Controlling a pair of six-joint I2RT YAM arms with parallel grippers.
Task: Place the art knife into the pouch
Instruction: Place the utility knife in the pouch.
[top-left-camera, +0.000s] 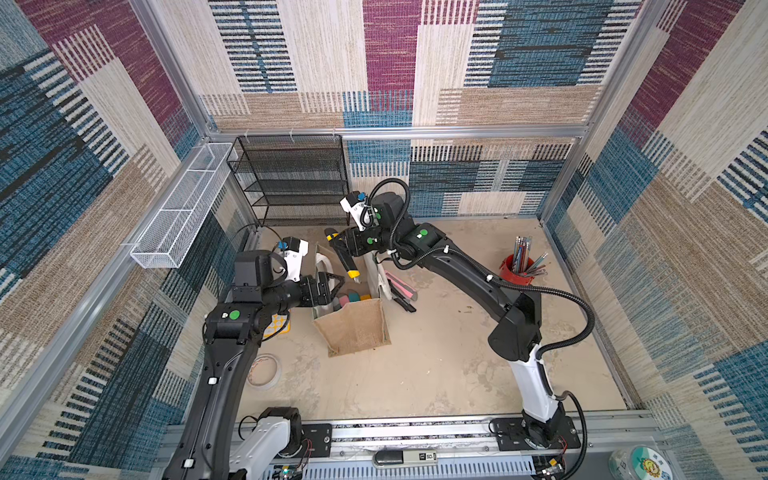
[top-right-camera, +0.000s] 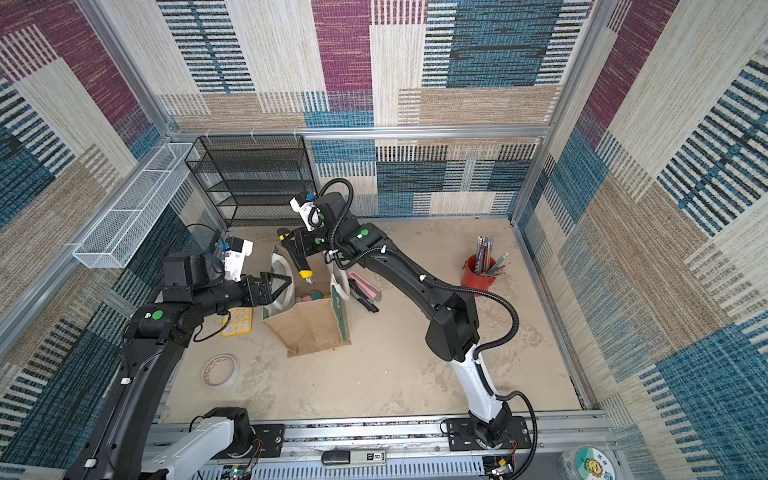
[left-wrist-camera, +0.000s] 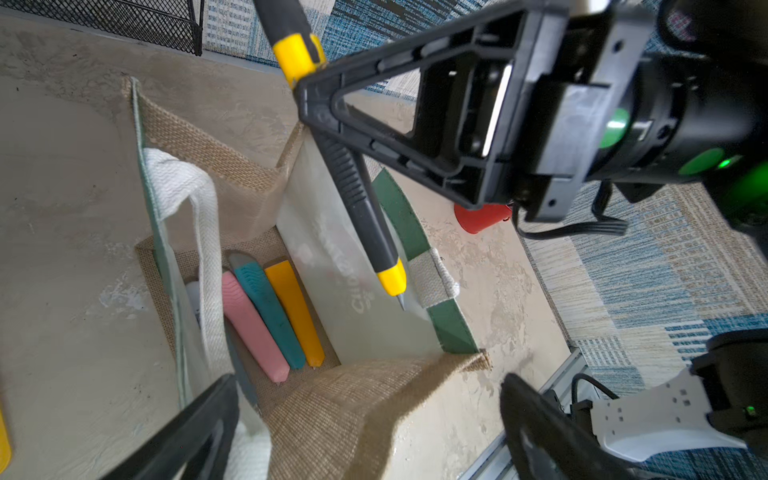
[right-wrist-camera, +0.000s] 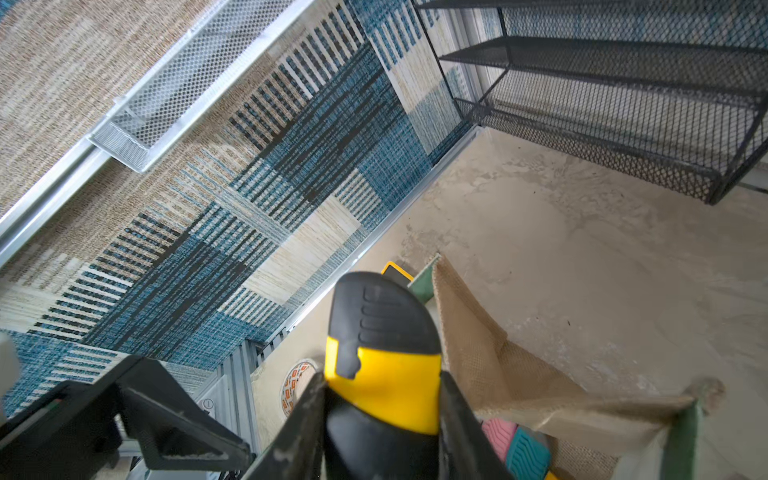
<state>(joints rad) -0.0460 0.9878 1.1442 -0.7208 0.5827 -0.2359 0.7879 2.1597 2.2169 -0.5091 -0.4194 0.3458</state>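
The pouch (top-left-camera: 353, 328) is a tan jute tote standing open on the floor, with a green face (top-right-camera: 338, 309) and white handles (left-wrist-camera: 203, 232). The art knife (top-left-camera: 347, 262), black with yellow bands, hangs tip down over the pouch's mouth. My right gripper (top-left-camera: 338, 243) is shut on its upper end; in the right wrist view the knife (right-wrist-camera: 382, 365) sits clamped between both fingers. Its blade tip (left-wrist-camera: 401, 301) is close to the pouch's inner wall. My left gripper (top-left-camera: 332, 286) is open at the pouch's left rim, fingers (left-wrist-camera: 199, 428) spread either side of a jute wall.
Pink (left-wrist-camera: 253, 328), teal (left-wrist-camera: 270, 316) and yellow (left-wrist-camera: 295, 311) cutters lie in the pouch's bottom. Right of the pouch lie a pink cutter (top-left-camera: 401, 284) and a black one. A red pencil cup (top-left-camera: 517, 270), tape roll (top-left-camera: 264, 370), yellow palette (top-right-camera: 237, 322) and black mesh shelf (top-left-camera: 291, 178) stand around.
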